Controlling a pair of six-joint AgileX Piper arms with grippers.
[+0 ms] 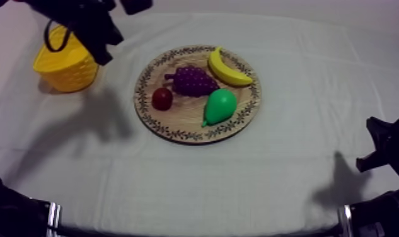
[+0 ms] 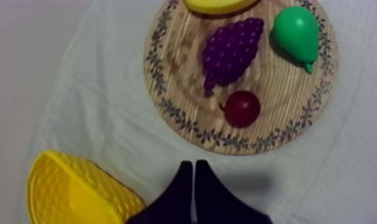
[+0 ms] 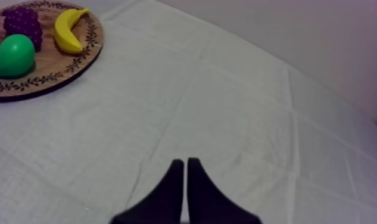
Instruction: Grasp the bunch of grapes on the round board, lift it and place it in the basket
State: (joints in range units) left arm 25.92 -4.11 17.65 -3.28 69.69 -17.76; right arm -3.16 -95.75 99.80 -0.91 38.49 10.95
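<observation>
My left end effector (image 1: pixel 104 53) is up at the far left of the surface (image 1: pixel 252 183), and from above it overlaps the rim of the yellow basket (image 1: pixel 66 66). Its 2 black fingers (image 2: pixel 184 179) are clenched together into a narrow wedge with nothing between them. In my left wrist view they are over bare cloth, with the basket just beside them and the round wooden board (image 2: pixel 178 65) ahead of their tips.

The bunch of grapes (image 1: pixel 192 80) lies on that board, not in the basket and not touched by either arm. Seen from my left wrist, it lies past the small red fruit (image 2: pixel 242 108), which is the nearest fruit to my fingertips. The grapes' narrow end points back toward that red fruit. A green pear (image 1: pixel 219 106) lies beside the grapes on the board, and a banana (image 1: pixel 227 69) lies along the far rim, close to the grapes. From above, the board is in the middle of the surface, to the right of the basket and clear of it.

My right end effector (image 3: pixel 185 164) is low at the right side of the surface, well apart from the board. Its 2 fingers are also clenched on nothing, over plain cloth. From there the grapes show at the far side of the board, behind the pear.
</observation>
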